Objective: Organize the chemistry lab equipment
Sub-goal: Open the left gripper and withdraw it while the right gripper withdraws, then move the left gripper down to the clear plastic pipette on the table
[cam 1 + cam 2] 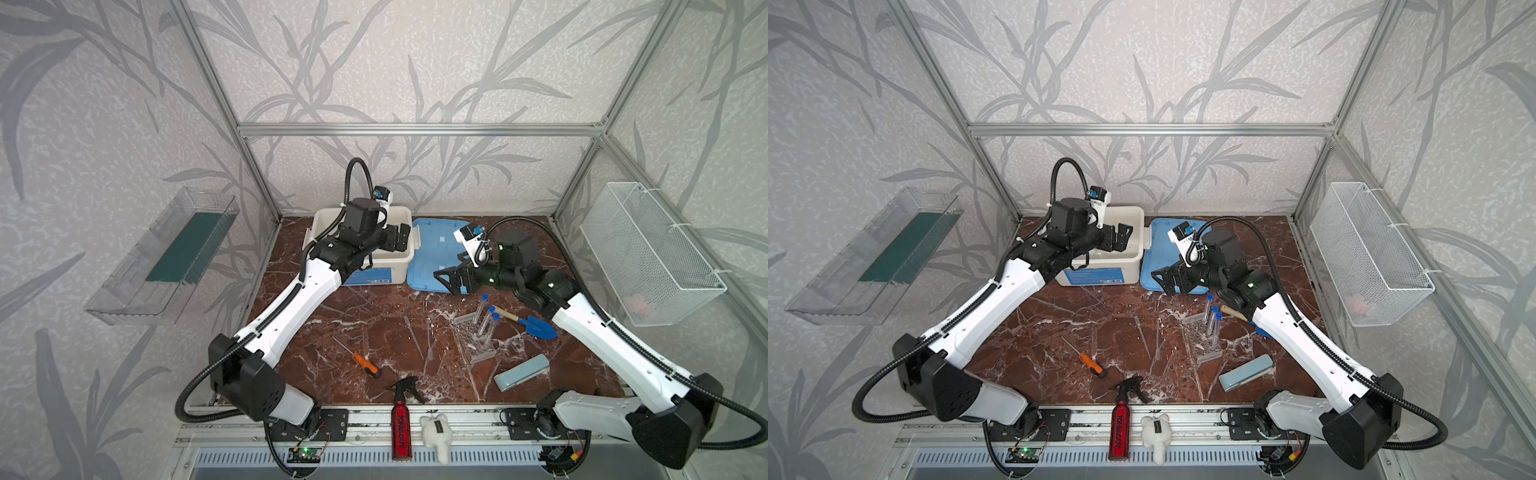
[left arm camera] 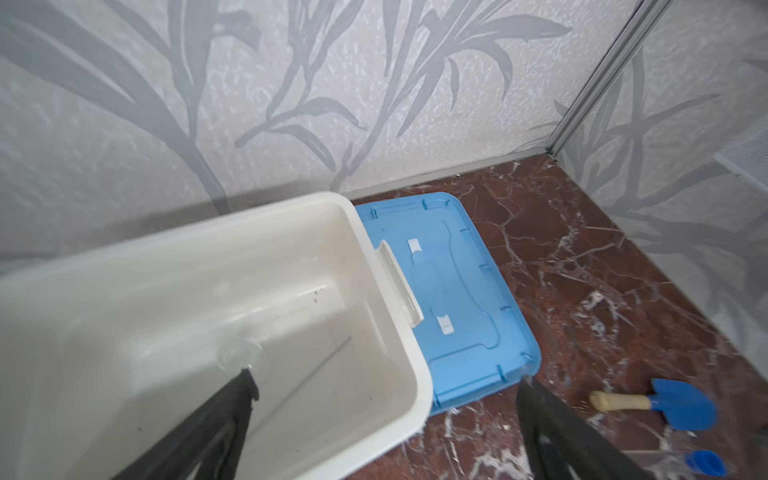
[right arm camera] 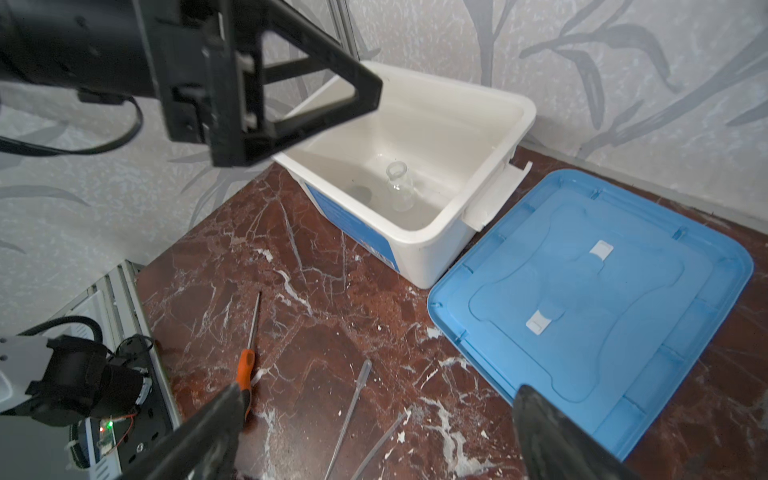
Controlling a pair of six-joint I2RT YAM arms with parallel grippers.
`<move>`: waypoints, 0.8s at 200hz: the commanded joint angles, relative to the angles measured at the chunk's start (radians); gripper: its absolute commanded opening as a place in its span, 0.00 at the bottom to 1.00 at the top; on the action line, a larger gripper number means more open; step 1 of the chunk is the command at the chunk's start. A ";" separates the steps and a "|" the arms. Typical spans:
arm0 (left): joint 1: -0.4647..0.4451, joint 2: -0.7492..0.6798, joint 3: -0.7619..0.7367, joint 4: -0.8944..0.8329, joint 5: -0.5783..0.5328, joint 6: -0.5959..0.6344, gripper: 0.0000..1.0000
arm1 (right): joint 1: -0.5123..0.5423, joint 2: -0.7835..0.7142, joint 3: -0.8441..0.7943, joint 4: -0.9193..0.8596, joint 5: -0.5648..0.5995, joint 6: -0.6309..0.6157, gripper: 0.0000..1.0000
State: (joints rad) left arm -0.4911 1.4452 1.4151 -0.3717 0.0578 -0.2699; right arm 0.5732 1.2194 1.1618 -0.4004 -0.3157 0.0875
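A red-brown marble bench [image 1: 332, 316] carries a white bin [image 1: 399, 266] at the back. Just right of the bin lies a blue lid [image 1: 432, 257]; nearer the front stand a clear tube rack [image 1: 473, 340], droppers [image 1: 415, 336], screwdriver [image 1: 365, 363], blue trowel [image 1: 536, 326].

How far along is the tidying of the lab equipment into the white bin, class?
Done: a small clear flask stands inside the white bin, whose blue lid lies beside it. In hand: nothing; the left gripper is open over the bin and the right gripper is open over the lid. Left: the rack with three blue-capped tubes and two droppers on the table.
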 commanded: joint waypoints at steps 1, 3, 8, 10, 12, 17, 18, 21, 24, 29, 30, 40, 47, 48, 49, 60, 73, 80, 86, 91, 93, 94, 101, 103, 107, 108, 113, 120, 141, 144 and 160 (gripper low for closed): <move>-0.033 -0.062 -0.065 0.010 0.027 -0.320 0.99 | 0.000 -0.029 -0.040 -0.049 -0.022 -0.044 1.00; -0.038 -0.065 -0.071 0.001 0.019 -0.323 0.99 | 0.000 -0.031 -0.045 -0.051 -0.021 -0.048 1.00; -0.047 -0.074 -0.080 -0.022 0.008 -0.324 0.99 | 0.000 -0.038 -0.057 -0.053 -0.019 -0.055 1.00; -0.053 -0.077 -0.084 -0.031 0.002 -0.324 0.99 | 0.000 -0.039 -0.062 -0.055 -0.018 -0.059 1.00; -0.058 -0.079 -0.087 -0.041 -0.003 -0.325 0.99 | 0.000 -0.041 -0.066 -0.055 -0.018 -0.061 1.00; -0.069 -0.086 -0.094 -0.070 -0.025 -0.329 0.99 | 0.000 -0.048 -0.078 -0.056 -0.016 -0.068 1.00; -0.071 -0.087 -0.095 -0.078 -0.029 -0.331 0.99 | 0.000 -0.049 -0.081 -0.057 -0.016 -0.070 1.00; -0.080 -0.091 -0.101 -0.098 -0.047 -0.339 0.99 | 0.001 -0.053 -0.087 -0.055 -0.015 -0.073 1.00; -0.087 -0.094 -0.107 -0.114 -0.064 -0.352 0.99 | 0.001 -0.057 -0.096 -0.054 -0.013 -0.078 1.00; -0.100 -0.101 -0.122 -0.139 -0.095 -0.375 0.99 | 0.001 -0.062 -0.106 -0.051 -0.009 -0.082 0.99; -0.103 -0.102 -0.125 -0.143 -0.100 -0.380 0.99 | 0.002 -0.063 -0.109 -0.052 -0.008 -0.083 0.99; -0.120 -0.117 -0.168 -0.160 -0.127 -0.450 0.99 | 0.001 -0.073 -0.134 -0.046 -0.006 -0.097 0.99; -0.133 -0.126 -0.206 -0.161 -0.130 -0.506 0.99 | 0.003 -0.076 -0.148 -0.044 -0.008 -0.106 0.98; -0.135 -0.127 -0.211 -0.161 -0.131 -0.514 0.99 | 0.002 -0.077 -0.150 -0.044 -0.008 -0.107 0.98; -0.137 -0.127 -0.216 -0.161 -0.133 -0.523 0.98 | 0.002 -0.078 -0.151 -0.044 -0.009 -0.108 0.98; -0.170 -0.138 -0.267 -0.173 -0.169 -0.608 0.96 | 0.006 -0.082 -0.165 -0.044 -0.008 -0.116 0.98; -0.223 -0.138 -0.301 -0.197 -0.211 -0.651 0.98 | 0.011 -0.085 -0.174 -0.049 -0.007 -0.129 0.97; -0.241 -0.135 -0.314 -0.227 -0.228 -0.708 0.98 | 0.016 -0.087 -0.178 -0.053 -0.005 -0.132 0.97; -0.252 -0.133 -0.333 -0.235 -0.228 -0.757 0.97 | 0.018 -0.089 -0.179 -0.054 -0.003 -0.132 0.97; -0.266 -0.134 -0.356 -0.215 -0.226 -0.783 0.97 | 0.018 -0.089 -0.180 -0.053 -0.004 -0.131 0.97; -0.273 -0.134 -0.367 -0.207 -0.226 -0.792 0.96 | 0.019 -0.089 -0.181 -0.052 -0.002 -0.130 0.97; -0.278 -0.136 -0.371 -0.201 -0.228 -0.798 0.96 | 0.020 -0.089 -0.181 -0.051 -0.002 -0.129 0.97; -0.305 -0.139 -0.402 -0.181 -0.252 -0.837 0.94 | 0.020 -0.090 -0.185 -0.047 -0.005 -0.127 0.97; -0.313 -0.138 -0.409 -0.179 -0.261 -0.850 0.94 | 0.020 -0.090 -0.185 -0.046 -0.006 -0.127 0.97; -0.329 -0.140 -0.420 -0.176 -0.283 -0.875 0.92 | 0.023 -0.089 -0.187 -0.042 -0.009 -0.127 0.97; -0.332 -0.139 -0.423 -0.177 -0.288 -0.881 0.92 | 0.024 -0.089 -0.188 -0.043 -0.010 -0.127 0.97; -0.350 -0.138 -0.436 -0.170 -0.309 -0.906 0.90 | 0.029 -0.087 -0.188 -0.039 -0.012 -0.129 0.97; -0.368 -0.136 -0.456 -0.153 -0.327 -0.929 0.90 | 0.037 -0.085 -0.192 -0.034 -0.007 -0.129 0.97; -0.392 -0.122 -0.515 -0.106 -0.335 -1.034 0.84 | 0.064 -0.063 -0.191 -0.035 -0.004 -0.128 0.97; -0.392 -0.117 -0.524 -0.096 -0.329 -1.048 0.83 | 0.068 -0.058 -0.192 -0.035 -0.007 -0.127 1.00; -0.396 -0.087 -0.547 -0.076 -0.316 -1.097 0.78 | 0.086 -0.034 -0.187 -0.036 -0.003 -0.124 0.99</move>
State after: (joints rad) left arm -0.8845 1.3277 0.8997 -0.4995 -0.2043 -1.2015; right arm 0.6338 1.1610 0.9764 -0.4450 -0.3157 -0.0288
